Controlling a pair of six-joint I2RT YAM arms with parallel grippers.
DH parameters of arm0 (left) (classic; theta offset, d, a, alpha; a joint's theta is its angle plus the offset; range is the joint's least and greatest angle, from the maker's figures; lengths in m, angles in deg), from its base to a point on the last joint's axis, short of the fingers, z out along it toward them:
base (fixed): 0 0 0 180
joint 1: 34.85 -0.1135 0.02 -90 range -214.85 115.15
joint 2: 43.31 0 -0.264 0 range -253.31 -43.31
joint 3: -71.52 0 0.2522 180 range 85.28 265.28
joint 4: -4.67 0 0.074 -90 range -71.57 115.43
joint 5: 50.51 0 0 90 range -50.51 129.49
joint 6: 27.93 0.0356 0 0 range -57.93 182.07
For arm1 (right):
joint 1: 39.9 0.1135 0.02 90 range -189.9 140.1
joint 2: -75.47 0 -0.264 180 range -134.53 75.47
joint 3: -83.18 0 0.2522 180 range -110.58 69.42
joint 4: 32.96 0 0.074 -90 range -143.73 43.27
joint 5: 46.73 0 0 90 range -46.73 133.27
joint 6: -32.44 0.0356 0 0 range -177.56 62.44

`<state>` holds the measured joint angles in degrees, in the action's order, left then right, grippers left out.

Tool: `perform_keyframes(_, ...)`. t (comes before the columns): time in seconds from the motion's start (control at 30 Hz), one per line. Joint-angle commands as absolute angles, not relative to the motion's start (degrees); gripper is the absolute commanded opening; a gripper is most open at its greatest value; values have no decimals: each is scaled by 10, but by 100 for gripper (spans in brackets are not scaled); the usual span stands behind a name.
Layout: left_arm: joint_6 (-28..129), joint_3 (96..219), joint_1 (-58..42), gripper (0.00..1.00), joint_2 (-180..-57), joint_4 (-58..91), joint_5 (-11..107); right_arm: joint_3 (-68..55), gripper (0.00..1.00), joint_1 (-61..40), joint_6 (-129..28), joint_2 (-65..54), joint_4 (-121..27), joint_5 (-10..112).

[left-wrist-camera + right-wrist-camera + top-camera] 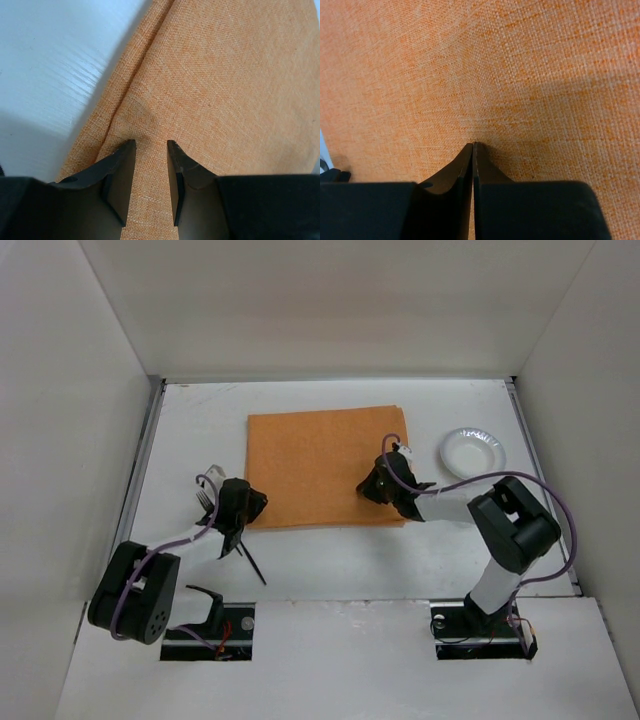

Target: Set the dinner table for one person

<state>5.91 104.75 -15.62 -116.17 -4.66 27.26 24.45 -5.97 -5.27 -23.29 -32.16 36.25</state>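
Bases of 2 black-and-white robot arms (135, 590) sat bolted at the near edge of the dinner table (330, 560), a large flat matte white tabletop with thin metal rails (140, 480) along its left and right sides. Left gripper (151, 145) reached to the near-left corner of the orange rectangular woven cloth mat (325, 465). Its jaws stood a narrow gap apart, beside a raised crease, over the cloth; cannot tell whether the fingers actually pinched it. Mat edge there looked doubled over, with bare white tabletop beside it. Pale pronged utensil (207, 498) lay just left of that gripper, partly hidden. Right gripper (473, 145) was down on the mat's near-right part, jaws fully closed tip to tip, tips touching the weave; cannot tell whether any cloth was caught between them. Mat lay mid-table, toward the far half. Small round white plate (472, 452) sat just right of the mat's far-right corner, apart from it.
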Motion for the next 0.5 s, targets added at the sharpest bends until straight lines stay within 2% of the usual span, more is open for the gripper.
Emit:
perform_keyframes(0.0,68,1047,-158,29,-1142,-49,261,258,12,-46,-46,-193,-317,357)
perform_keyframes(0.07,69,1049,-146,29,-1127,-47,258,255,21,-41,-64,-153,-320,350)
perform_keyframes(0.2,71,1058,-110,29,-1100,-42,249,272,29,-26,-82,-71,-342,309)
perform_keyframes(0.47,74,1091,-33,29,-1149,-42,231,369,21,-1,-31,-55,-343,285)
